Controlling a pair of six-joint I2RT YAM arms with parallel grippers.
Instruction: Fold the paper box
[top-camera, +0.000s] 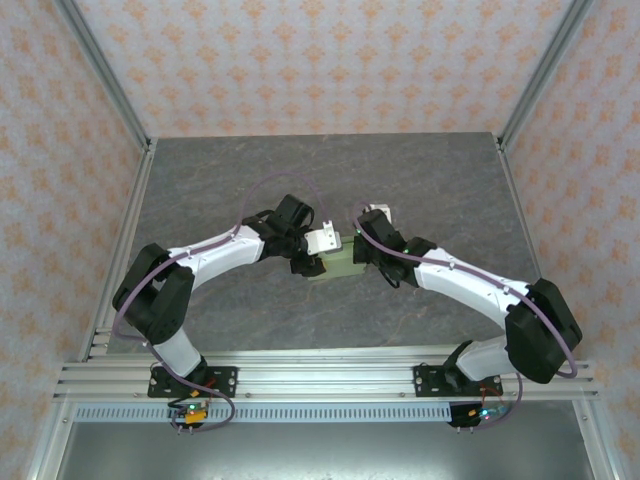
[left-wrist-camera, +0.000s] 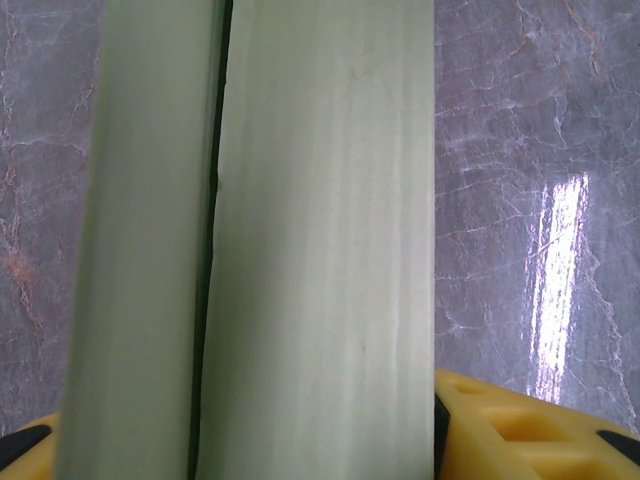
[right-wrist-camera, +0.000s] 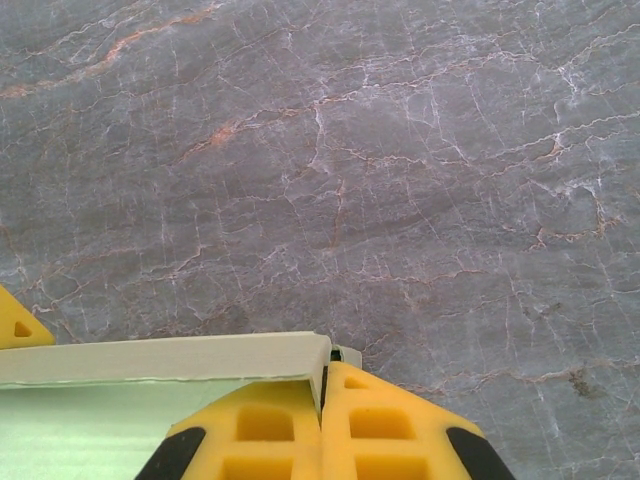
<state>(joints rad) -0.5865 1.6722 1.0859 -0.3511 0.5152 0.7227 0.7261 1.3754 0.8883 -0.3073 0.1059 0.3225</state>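
The paper box (top-camera: 341, 267) is pale yellow-green card, held just above the middle of the grey table between both arms. In the left wrist view the paper box (left-wrist-camera: 320, 240) runs top to bottom as two panels split by a dark seam. My left gripper (top-camera: 312, 263) spans its width, with one yellow finger (left-wrist-camera: 530, 430) against the right side and the other at the bottom left corner. My right gripper (right-wrist-camera: 322, 385) is shut, with a thin card wall of the box (right-wrist-camera: 160, 358) pinched between its yellow fingers at the box's corner.
The grey marbled table (top-camera: 330, 180) stretches to wallpapered walls on three sides. Aluminium posts (top-camera: 100, 70) stand at the back corners. A metal rail (top-camera: 320, 375) carrying both arm bases runs along the near edge.
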